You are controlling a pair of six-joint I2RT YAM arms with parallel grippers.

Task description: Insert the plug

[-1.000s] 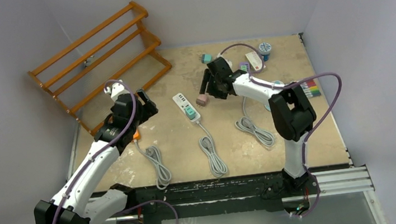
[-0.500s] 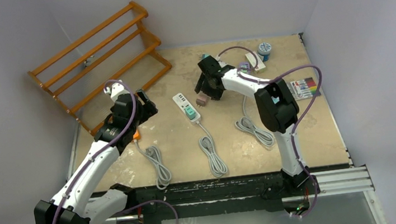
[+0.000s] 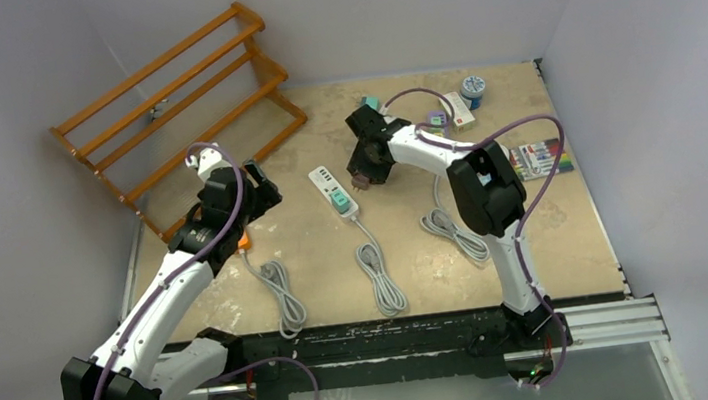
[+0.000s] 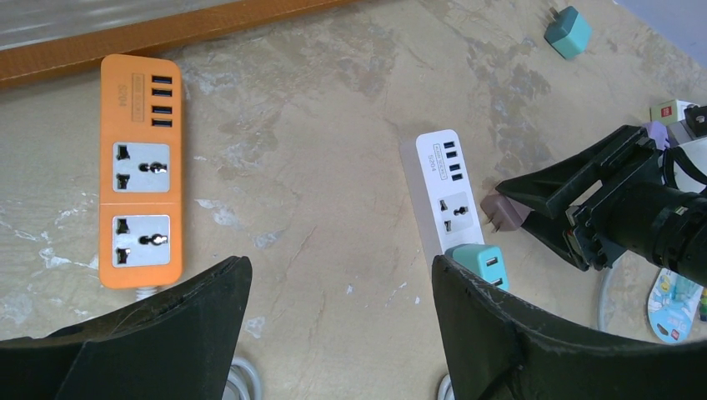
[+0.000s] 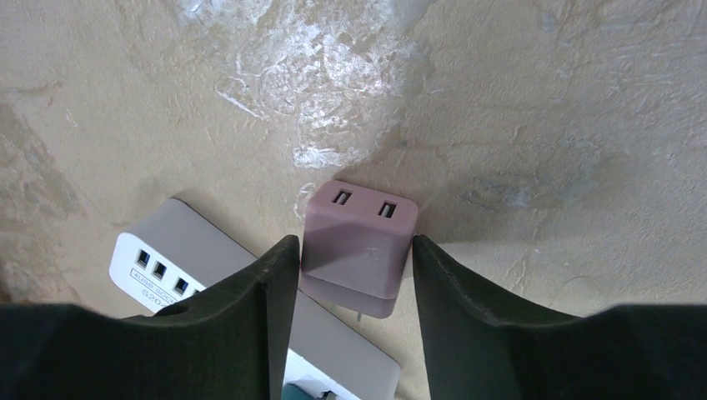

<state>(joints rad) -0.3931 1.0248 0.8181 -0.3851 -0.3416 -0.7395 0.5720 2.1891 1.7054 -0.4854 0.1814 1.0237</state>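
Note:
A mauve plug (image 5: 360, 242) with two USB ports sits between the fingers of my right gripper (image 5: 352, 243), which is shut on it. Its prongs point at the white power strip (image 3: 333, 191) and lie just right of it. The plug (image 4: 503, 212) and the strip (image 4: 447, 183) also show in the left wrist view. A teal plug (image 4: 481, 262) sits in the strip's near socket; the far socket is free. My left gripper (image 4: 342, 275) is open and empty, hovering between the orange power strip (image 4: 140, 167) and the white one.
A wooden rack (image 3: 176, 89) stands at the back left. A loose teal plug (image 3: 371, 104), a tape roll (image 3: 472, 88) and a marker pack (image 3: 541, 156) lie at the back right. Grey cable coils (image 3: 380, 279) lie near the front.
My right gripper has come down around the mauve plug at the white strip's right side. The left arm has not moved.

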